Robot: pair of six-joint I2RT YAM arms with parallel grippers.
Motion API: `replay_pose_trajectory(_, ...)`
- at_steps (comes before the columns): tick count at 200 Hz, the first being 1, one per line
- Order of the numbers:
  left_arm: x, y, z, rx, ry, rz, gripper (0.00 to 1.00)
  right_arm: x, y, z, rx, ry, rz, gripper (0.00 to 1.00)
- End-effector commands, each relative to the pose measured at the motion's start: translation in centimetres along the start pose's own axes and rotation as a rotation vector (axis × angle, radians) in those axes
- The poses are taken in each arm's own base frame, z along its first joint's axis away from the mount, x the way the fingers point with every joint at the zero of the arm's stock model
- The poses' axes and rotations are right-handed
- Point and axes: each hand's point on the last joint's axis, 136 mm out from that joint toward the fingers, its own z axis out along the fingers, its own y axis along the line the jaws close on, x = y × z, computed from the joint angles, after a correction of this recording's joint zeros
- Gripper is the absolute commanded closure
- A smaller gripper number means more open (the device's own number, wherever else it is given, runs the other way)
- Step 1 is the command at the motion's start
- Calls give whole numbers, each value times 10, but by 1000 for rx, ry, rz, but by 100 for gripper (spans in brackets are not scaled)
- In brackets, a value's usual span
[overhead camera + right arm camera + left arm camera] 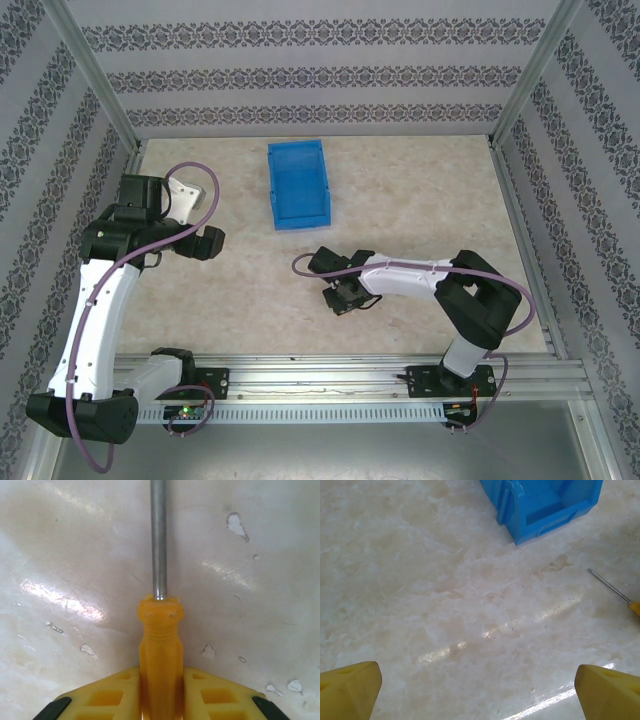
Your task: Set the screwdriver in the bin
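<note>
The screwdriver (161,635) has an orange-yellow handle and a thin grey shaft that points away from the right wrist camera, low over the pale tabletop. My right gripper (161,695) is shut on the handle, with a yellow finger pressed against each side. From above, the right gripper (342,292) sits in the middle of the table, in front of the blue bin (298,183). In the left wrist view the screwdriver (612,588) lies at the right edge, below the bin (545,505). My left gripper (480,692) is open and holds nothing; it hangs at the left (205,243).
Patterned walls and metal frame posts (98,95) enclose the table on three sides. A rail (320,375) runs along the near edge by the arm bases. A purple cable (300,263) loops beside the right wrist.
</note>
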Motion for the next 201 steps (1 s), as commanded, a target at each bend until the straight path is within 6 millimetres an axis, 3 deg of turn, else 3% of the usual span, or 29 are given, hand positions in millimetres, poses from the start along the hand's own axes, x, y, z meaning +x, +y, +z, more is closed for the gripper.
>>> replay_pose_trajectory(1,3,-6,-1,23,1,23,1,10,0,7,14,22,-18,80)
replay_pose_trajectory(77,-1,-8,-2,28,-30,35,1,4,2,-10,-15,-28,-15,84)
replay_pose_trajectory(201,26,-14,12,56,-14,38,1,-20,-2,-93,-87,-199,-10,83)
